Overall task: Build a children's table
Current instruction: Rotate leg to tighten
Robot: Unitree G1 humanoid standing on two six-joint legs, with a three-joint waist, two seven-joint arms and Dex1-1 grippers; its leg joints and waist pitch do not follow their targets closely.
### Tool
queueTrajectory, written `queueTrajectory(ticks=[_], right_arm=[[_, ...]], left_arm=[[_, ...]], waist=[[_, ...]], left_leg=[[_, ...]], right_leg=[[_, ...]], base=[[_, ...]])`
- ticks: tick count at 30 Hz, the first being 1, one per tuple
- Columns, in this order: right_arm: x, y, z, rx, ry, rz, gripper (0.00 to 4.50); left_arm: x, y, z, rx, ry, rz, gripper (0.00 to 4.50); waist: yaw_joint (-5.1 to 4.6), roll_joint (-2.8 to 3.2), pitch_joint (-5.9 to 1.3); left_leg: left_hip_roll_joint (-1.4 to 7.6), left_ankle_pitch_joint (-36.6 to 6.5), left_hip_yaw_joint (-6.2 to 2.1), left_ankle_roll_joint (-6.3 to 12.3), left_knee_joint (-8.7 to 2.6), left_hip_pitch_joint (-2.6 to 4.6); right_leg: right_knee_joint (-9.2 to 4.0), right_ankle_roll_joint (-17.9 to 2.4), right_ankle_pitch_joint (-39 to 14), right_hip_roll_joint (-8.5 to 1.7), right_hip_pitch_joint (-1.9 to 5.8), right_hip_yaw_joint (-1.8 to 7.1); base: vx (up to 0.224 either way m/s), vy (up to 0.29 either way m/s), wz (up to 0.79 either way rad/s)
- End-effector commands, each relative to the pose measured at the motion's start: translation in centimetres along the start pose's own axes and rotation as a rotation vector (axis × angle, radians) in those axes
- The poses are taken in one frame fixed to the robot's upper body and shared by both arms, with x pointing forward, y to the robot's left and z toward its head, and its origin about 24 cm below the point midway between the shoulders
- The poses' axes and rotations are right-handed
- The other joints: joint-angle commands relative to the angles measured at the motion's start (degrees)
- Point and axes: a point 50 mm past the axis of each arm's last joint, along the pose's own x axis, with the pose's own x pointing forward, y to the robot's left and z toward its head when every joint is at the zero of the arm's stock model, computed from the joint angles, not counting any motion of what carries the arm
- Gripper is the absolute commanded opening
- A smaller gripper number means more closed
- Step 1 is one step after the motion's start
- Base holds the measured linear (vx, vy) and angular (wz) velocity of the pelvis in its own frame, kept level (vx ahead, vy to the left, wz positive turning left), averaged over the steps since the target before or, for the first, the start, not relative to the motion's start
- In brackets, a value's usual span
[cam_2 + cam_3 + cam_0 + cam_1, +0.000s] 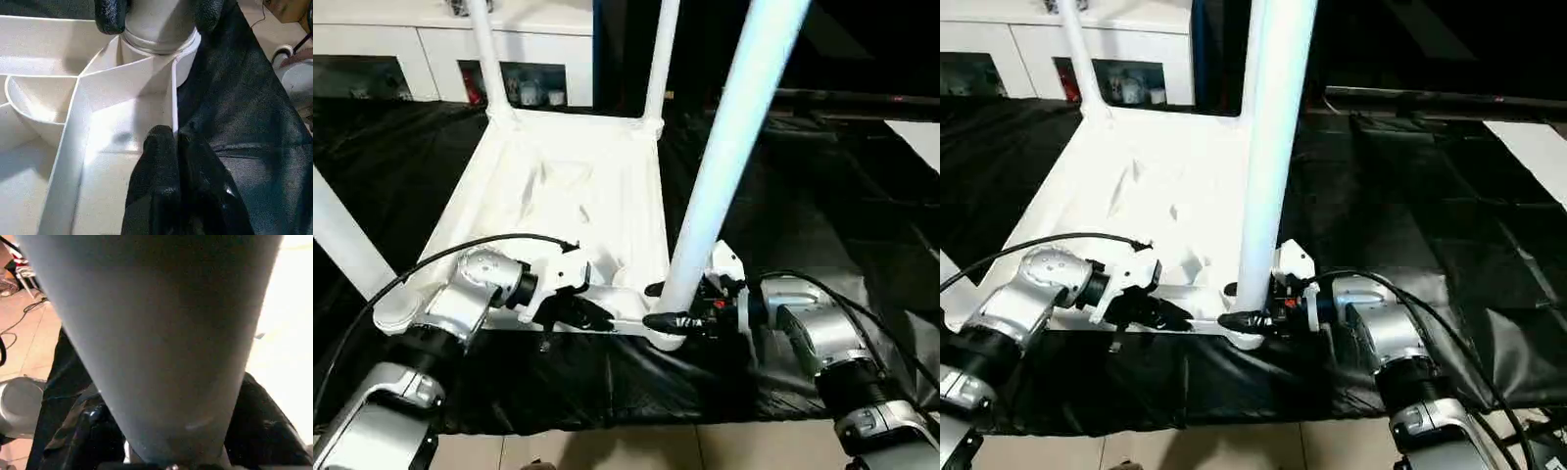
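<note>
The table top [563, 196] lies upside down on a black sheet [842, 225] spread over a work table above a pale tiled floor [636, 448], with a white cabinet [431, 44] beyond its far edge. The right gripper [658, 305] has its two black fingers clamped around the base of the near leg [724, 157], which stands in the corner socket. Just beside it, the left gripper [592, 315] pinches the top's near rim. Two more legs [658, 59] rise from the far corners.
</note>
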Motion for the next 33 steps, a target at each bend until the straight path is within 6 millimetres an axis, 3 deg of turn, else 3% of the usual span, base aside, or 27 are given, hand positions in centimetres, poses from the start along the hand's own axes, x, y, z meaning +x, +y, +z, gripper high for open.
queueTrajectory(ticks=[1, 3, 5, 7, 12, 14, 16, 19, 23, 26, 29, 31, 33], right_arm=[[0.9, 0.7, -0.8, 0.047, -0.001, 0.033, 2.19], [0.9, 0.6, -0.9, 0.053, -0.013, -0.003, 2.15], [1.2, 0.1, -1.3, 0.061, -0.038, -0.145, 2.12], [1.3, -0.3, -1.7, 0.071, -0.035, -0.282, 2.09], [2.4, -0.6, -2.2, 0.158, -0.111, -0.518, 2.00], [2.8, -0.5, -2.3, 0.184, -0.133, -0.563, 1.99], [4.3, -0.9, -2.7, 0.289, -0.171, -0.753, 1.99], [6.0, -1.1, -2.7, 0.367, -0.176, -0.888, 1.99], [7.3, -1.1, -2.3, 0.343, -0.151, -0.949, 1.99], [7.2, -1.1, -1.7, 0.275, -0.162, -0.947, 2.68], [6.4, -1.3, -1.4, 0.218, -0.155, -0.929, 2.68], [5.7, -1.4, -1.4, 0.183, -0.145, -0.890, 3.08], [5.2, -1.5, -1.2, 0.169, -0.155, -0.837, 3.11]], left_arm=[[0.7, -0.1, -0.6, -0.035, 0.030, 0.000, 0.00], [0.7, 0.0, -0.7, -0.048, 0.033, 0.021, 0.00], [0.9, 0.4, -0.8, -0.091, 0.024, 0.096, 0.00], [1.2, 0.9, -0.5, -0.105, 0.014, 0.171, 0.00], [2.5, 1.1, 0.3, -0.136, -0.018, 0.267, 0.00], [3.0, 1.0, 0.5, -0.140, -0.025, 0.282, 0.00], [4.8, 0.6, 1.4, -0.160, -0.057, 0.318, 0.00], [6.3, 0.3, 1.9, -0.170, -0.077, 0.334, 0.00], [6.8, 0.2, 2.0, -0.171, -0.069, 0.337, 0.00], [6.6, 0.1, 1.9, -0.164, -0.066, 0.327, 0.00], [6.1, -0.1, 1.4, -0.148, -0.049, 0.312, 0.00], [5.8, -0.3, 1.2, -0.132, -0.045, 0.285, 0.00], [5.6, -0.5, 0.9, -0.121, -0.041, 0.255, 0.00]], waist=[[0.19, 0.38, -3.22], [0.22, 0.44, -3.07], [0.15, 0.45, -2.79], [-0.16, 0.23, -2.56], [-0.85, 0.20, -2.38], [-1.04, 0.21, -2.41], [-1.45, 0.23, -2.42], [-2.15, 0.27, -2.42], [-2.69, 0.23, -2.49], [-2.87, 0.15, -2.54], [-2.89, 0.21, -2.71], [-2.80, 0.24, -2.85], [-2.72, 0.21, -3.00]], left_leg=[[1.88, -6.5, 0.09, 2.91, -3.24, -0.06], [1.95, -7.5, 0.07, 2.39, -3.42, 0.05], [1.92, -9.7, 0.01, 1.33, -3.70, 0.19], [1.85, -13.0, -0.30, -0.36, -4.11, 0.36], [1.75, -15.4, -0.89, -1.19, -4.61, 0.06], [1.83, -15.4, -1.02, -1.31, -4.77, 0.02], [1.87, -15.5, -0.96, -1.69, -4.78, 0.21], [1.72, -16.0, -0.94, -1.99, -4.83, 0.17], [1.39, -17.6, -0.94, -1.67, -4.79, 0.20], [1.45, -17.9, -0.94, -1.43, -4.82, 0.09], [1.52, -17.1, -0.87, -0.99, -4.75, 0.09], [1.44, -14.3, -0.72, -0.40, -4.62, -0.20], [1.41, -12.7, -0.52, 0.42, -4.40, -0.23]], right_leg=[[-3.25, -14.3, -3.3, -3.63, 3.17, 2.41], [-3.51, -13.9, -5.3, -3.66, 3.05, 2.40], [-4.01, -12.9, -9.3, -3.75, 2.86, 2.47], [-4.90, -10.5, -17.7, -4.13, 2.73, 2.64], [-5.91, -6.0, -26.8, -4.18, 2.54, 2.48], [-5.91, -5.7, -26.1, -4.14, 2.41, 2.43], [-5.72, -6.5, -24.0, -3.96, 2.18, 2.46], [-5.82, -6.6, -23.9, -3.84, 2.02, 2.45], [-6.08, -5.4, -24.7, -3.57, 1.83, 2.45], [-6.12, -5.1, -23.9, -3.57, 1.82, 2.46], [-5.80, -6.0, -21.1, -3.53, 1.95, 2.54], [-5.28, -7.1, -16.0, -3.30, 2.37, 2.53], [-4.93, -8.3, -12.2, -3.30, 2.63, 2.57]], base=[[0.000, 0.000, 0.00], [0.000, 0.000, 0.00], [0.000, 0.000, 0.00], [0.000, 0.000, 0.00], [0.000, 0.000, 0.00], [0.000, 0.000, 0.00], [0.000, 0.000, 0.00], [0.000, 0.000, 0.00], [0.000, 0.000, 0.00], [0.000, 0.000, 0.00], [0.000, 0.000, 0.00], [0.000, 0.000, 0.00], [0.000, 0.000, 0.00]])
